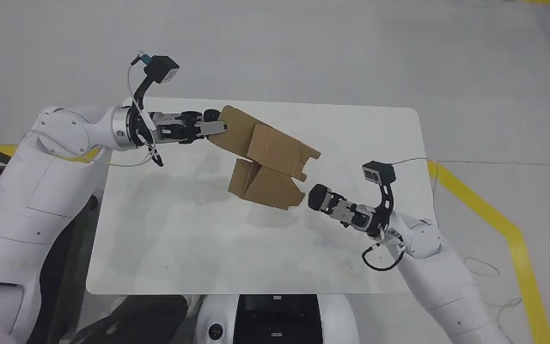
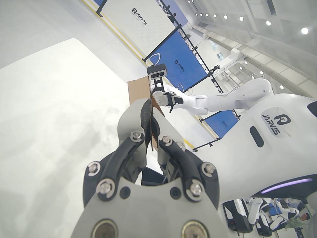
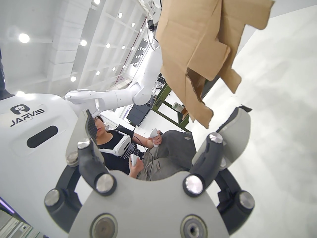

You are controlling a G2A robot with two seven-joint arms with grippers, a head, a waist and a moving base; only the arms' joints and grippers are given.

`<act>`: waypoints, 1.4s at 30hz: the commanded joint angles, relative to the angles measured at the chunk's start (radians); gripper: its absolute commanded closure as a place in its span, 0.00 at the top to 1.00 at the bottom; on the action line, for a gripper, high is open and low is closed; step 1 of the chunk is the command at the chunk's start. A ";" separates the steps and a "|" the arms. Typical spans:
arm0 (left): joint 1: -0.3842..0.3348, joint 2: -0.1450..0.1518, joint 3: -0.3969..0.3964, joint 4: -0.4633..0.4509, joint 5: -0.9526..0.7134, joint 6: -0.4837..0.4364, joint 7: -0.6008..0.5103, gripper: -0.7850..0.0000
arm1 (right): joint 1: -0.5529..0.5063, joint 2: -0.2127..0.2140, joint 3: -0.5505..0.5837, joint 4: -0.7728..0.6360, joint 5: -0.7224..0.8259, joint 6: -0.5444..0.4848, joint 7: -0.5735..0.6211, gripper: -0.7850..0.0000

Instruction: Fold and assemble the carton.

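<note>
- White table (image 1: pixel 172 249) with rounded corners stands on a pale grey floor (image 1: pixel 481 52), and both arms are over it.
- Left claw (image 1: pixel 215 127) is clamped on one edge of the brown carton (image 1: pixel 266 163). In its wrist view the fingers (image 2: pixel 133 115) pinch the cardboard between them.
- From that grip the carton, half folded with loose flaps, extends away from the left claw toward the right one, raised over the tabletop.
- Right claw (image 1: pixel 320 198) has its jaws spread wide apart. The carton's nearest flap hangs just ahead of its tips, not touching.
</note>
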 commanded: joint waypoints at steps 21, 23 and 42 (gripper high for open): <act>0.000 0.000 0.000 0.000 0.000 0.000 0.000 0.00 | 0.022 0.010 -0.053 -0.035 0.126 0.023 0.069 1.00; 0.000 0.000 0.000 0.000 0.000 0.000 0.000 0.00 | 0.021 0.012 -0.054 -0.024 0.124 0.022 0.068 1.00; 0.000 0.000 0.000 0.000 0.000 0.000 0.000 0.00 | 0.122 -0.023 -0.158 0.146 0.125 0.002 0.042 1.00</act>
